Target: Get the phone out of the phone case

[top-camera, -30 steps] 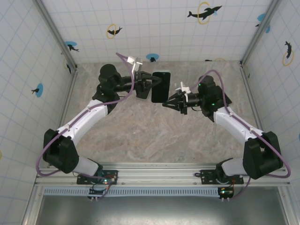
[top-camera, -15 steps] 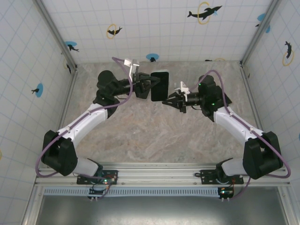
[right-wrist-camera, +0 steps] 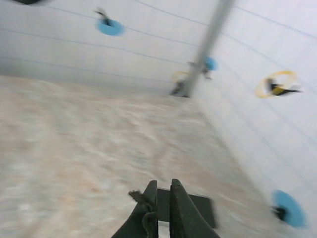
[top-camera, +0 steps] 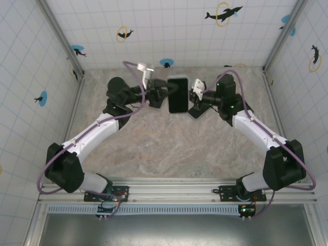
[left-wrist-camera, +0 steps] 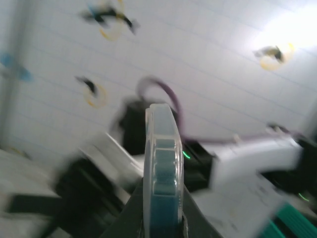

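Black phone (top-camera: 178, 95) clamped in left gripper (top-camera: 164, 96); right gripper (right-wrist-camera: 164, 186) (closed) alongside.

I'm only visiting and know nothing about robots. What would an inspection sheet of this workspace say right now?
Surface: marbled beige tabletop, mostly bare.
Job's things: phone inside its clear case, held up off the tabletop.
Clutter: other dark, phone-like objects lying on the tabletop.
Pincers: left pincer shut on the clear case; right pincer shut, close beside the phone, contact unclear.
Cables: purple cable running along each arm.
Surroundings: white tiled walls with dolphin stickers.
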